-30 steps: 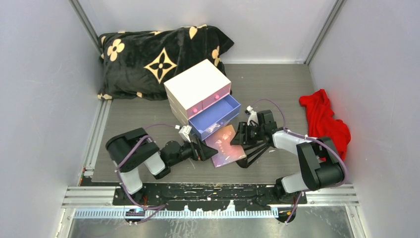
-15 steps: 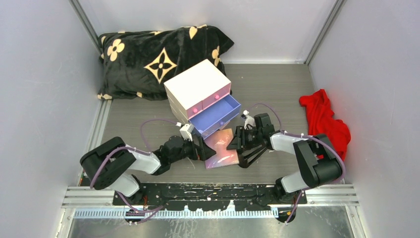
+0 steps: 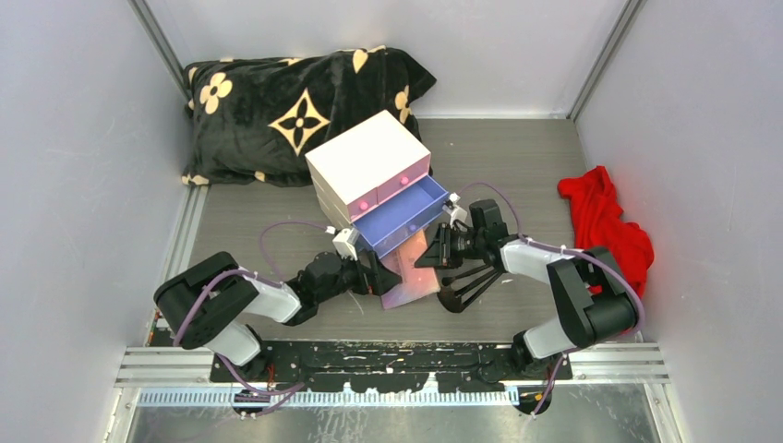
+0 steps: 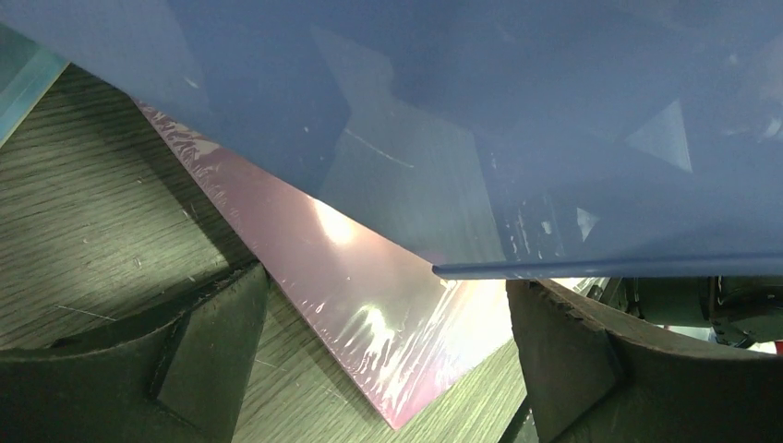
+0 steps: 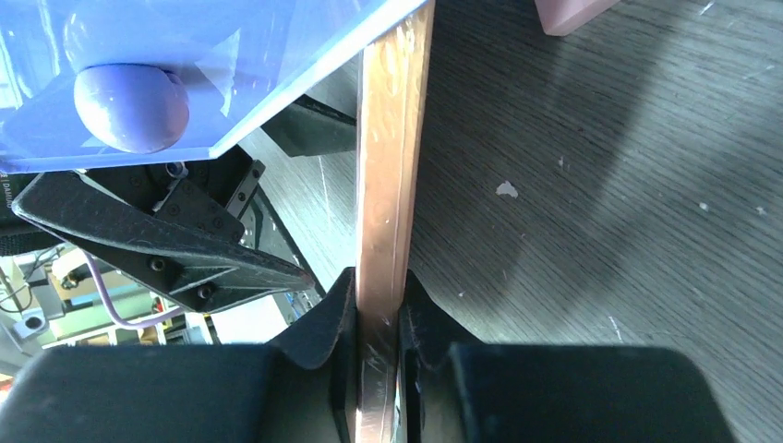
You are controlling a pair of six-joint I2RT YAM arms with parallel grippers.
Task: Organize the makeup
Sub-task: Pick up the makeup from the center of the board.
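The flat iridescent pink-purple palette (image 3: 412,277) is tipped up on edge in front of the open blue drawer (image 3: 403,218), its upper part tucked under the drawer's front. My right gripper (image 3: 435,257) is shut on the palette's right edge; the right wrist view shows the thin coppery edge (image 5: 388,175) pinched between both pads (image 5: 343,318). My left gripper (image 3: 379,280) stands wide open, its fingers (image 4: 208,355) on either side of the palette's near corner (image 4: 388,351) without touching it. Black-handled brushes (image 3: 469,287) lie on the table below the right gripper.
The cream box (image 3: 367,159) with pink drawers stands mid-table, with the blue drawer's knob (image 5: 130,106) close over the right gripper. A black flowered pillow (image 3: 286,106) lies at the back left and a red cloth (image 3: 605,226) at the right.
My right gripper has closed on the palette's edge and tipped it up toward the blue drawer. The left arm has swung its elbow outward and its open gripper now flanks the palette's corner.
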